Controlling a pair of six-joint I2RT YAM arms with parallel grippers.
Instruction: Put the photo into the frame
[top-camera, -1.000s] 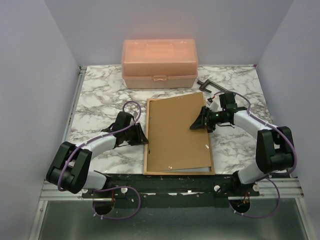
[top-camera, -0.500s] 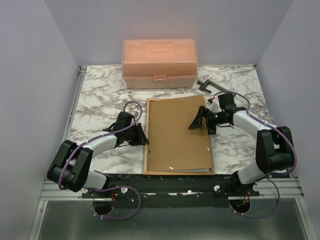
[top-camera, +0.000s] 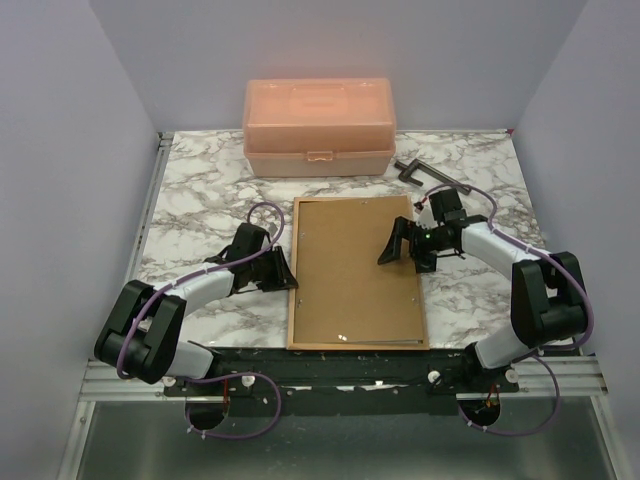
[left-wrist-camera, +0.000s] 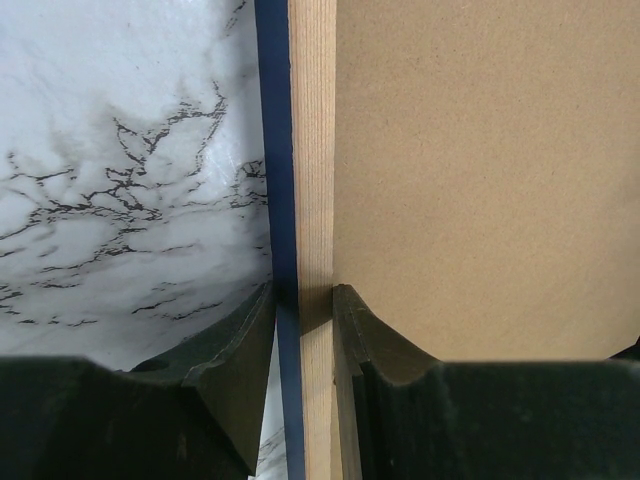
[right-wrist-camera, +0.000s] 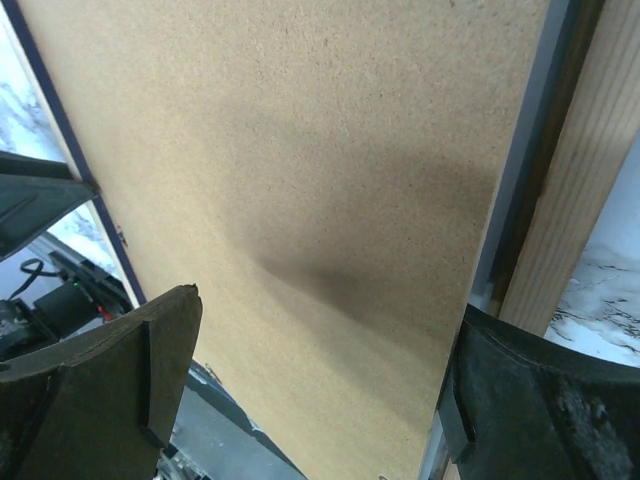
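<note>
The frame (left-wrist-camera: 312, 150) lay face down on the marble desk (top-camera: 200, 200) between the two arms, its light tan wood back turned up and only a thin navy line of its front edge showing along the outer side in the left wrist view. A plain brown backing board (top-camera: 352, 270) sat with its left side inside the wooden rim and its right side still raised, and covered almost the whole opening. In the right wrist view a narrow pale grey strip showed between the board and the right rail; what it was could not be told. The frame's long axis ran from the arms' bases away toward the peach plastic box (top-camera: 318, 125) at the far side of the desk, with its short ends facing near and far. The left tool (top-camera: 282, 270) was clenched on the frame's left rail, one finger on the navy outer edge and the other on the inner side by the board. The right tool (top-camera: 408, 245) was released, its fingers spread wide over the board's upper right part and grasping nothing. A dark L-shaped metal piece (top-camera: 415, 170) lay beyond it, just right of the box.
</note>
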